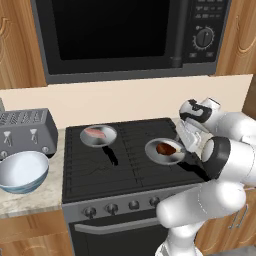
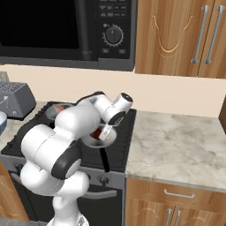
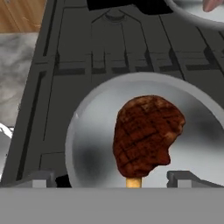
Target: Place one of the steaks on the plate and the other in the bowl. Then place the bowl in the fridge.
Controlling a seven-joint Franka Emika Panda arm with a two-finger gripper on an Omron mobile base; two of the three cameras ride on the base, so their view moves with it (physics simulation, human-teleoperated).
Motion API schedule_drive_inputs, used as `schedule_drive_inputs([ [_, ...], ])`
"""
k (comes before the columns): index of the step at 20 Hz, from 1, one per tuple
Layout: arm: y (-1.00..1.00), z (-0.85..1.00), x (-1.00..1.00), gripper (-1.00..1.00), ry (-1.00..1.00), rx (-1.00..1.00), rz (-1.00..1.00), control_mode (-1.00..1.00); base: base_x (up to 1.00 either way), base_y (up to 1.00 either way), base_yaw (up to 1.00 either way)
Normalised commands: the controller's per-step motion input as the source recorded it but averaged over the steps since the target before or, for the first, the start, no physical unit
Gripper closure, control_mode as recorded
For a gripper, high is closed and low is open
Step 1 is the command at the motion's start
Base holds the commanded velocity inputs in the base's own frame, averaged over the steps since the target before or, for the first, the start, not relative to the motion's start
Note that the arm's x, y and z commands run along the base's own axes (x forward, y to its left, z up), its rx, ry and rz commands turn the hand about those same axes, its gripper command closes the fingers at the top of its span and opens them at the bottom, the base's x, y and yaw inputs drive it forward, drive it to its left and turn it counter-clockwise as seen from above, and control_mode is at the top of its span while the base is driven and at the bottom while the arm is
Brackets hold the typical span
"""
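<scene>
On the stove, a silver pan (image 1: 164, 151) holds the dark reddish-brown steak (image 3: 146, 133) with its bone end toward the hand. My gripper (image 3: 112, 178) hovers just above this steak (image 1: 165, 148), open, with one fingertip on each side and nothing held. The pale pink steak (image 1: 95, 133) lies in a second silver pan (image 1: 98, 136) at the stove's back left. The empty bowl (image 1: 22, 171), white inside and blue-grey outside, stands on the counter left of the stove. The plate and the fridge are out of view.
A grey toaster (image 1: 25, 131) stands behind the bowl. A black microwave (image 1: 130, 35) hangs over the stove. A marble counter (image 2: 176, 145) stretches right of the stove under wooden cabinets (image 2: 185, 35). The pans' black handles (image 1: 111, 155) point toward the stove's front.
</scene>
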Motion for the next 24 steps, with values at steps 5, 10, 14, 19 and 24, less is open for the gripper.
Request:
schedule_drive_inputs([
  [5,0.0,-0.28,0.14,-1.0,0.0,0.0,0.0,-1.0,0.0,0.0,0.0],
  [10,0.0,-0.22,0.15,-1.0,0.0,0.0,0.0,-1.0,0.0,0.0,0.0],
  [14,0.07,-0.08,0.02,-1.0,0.0,0.0,0.0,-1.0,0.0,0.0,0.0],
  [19,0.12,-0.05,0.0,-1.0,0.0,0.0,0.0,-1.0,0.0,0.0,0.0],
  [24,0.17,-0.19,0.0,-1.0,0.0,-0.01,0.0,-1.0,0.0,0.0,0.0],
])
